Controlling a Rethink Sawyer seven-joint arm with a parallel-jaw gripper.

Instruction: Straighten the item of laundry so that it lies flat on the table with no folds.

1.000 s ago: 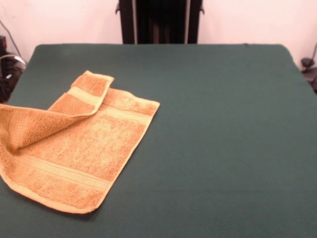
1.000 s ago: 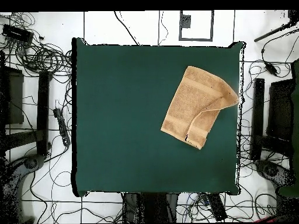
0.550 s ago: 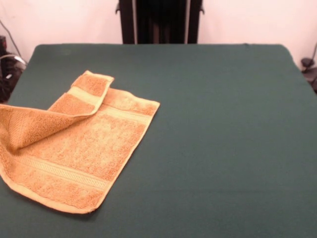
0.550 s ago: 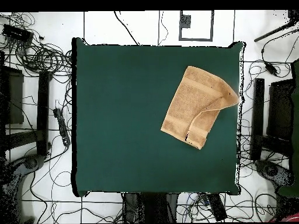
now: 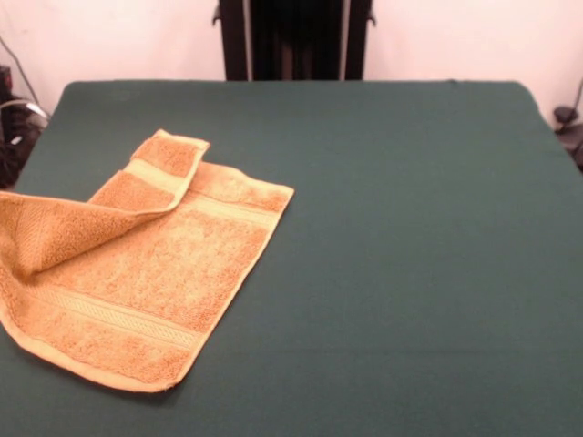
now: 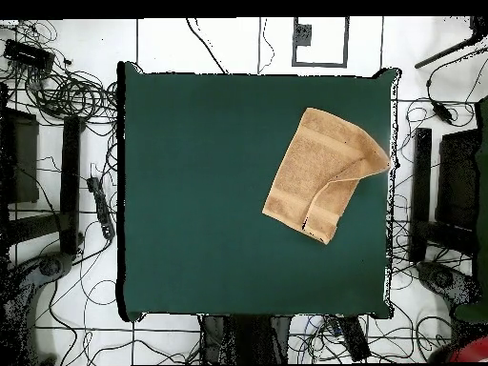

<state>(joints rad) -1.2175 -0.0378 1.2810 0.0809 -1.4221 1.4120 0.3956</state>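
The item of laundry (image 5: pixel 155 273), a golden-orange terry towel with paler woven bands, lies at the left of the dark green table (image 5: pixel 410 255) in the front view. One long corner is folded over onto the towel's top, forming a raised flap that runs from the left edge toward the far end. In the overhead view the towel (image 6: pixel 315 172) sits near the right edge of the table (image 6: pixel 210 191), with the flap along its right side reaching that edge. The gripper shows in neither view.
Cables, dark stands and equipment (image 6: pixel 57 143) ring the table on the floor. The robot's black pedestal (image 5: pixel 293 36) stands behind the far edge of the table. The towel's left part reaches the table's side edge.
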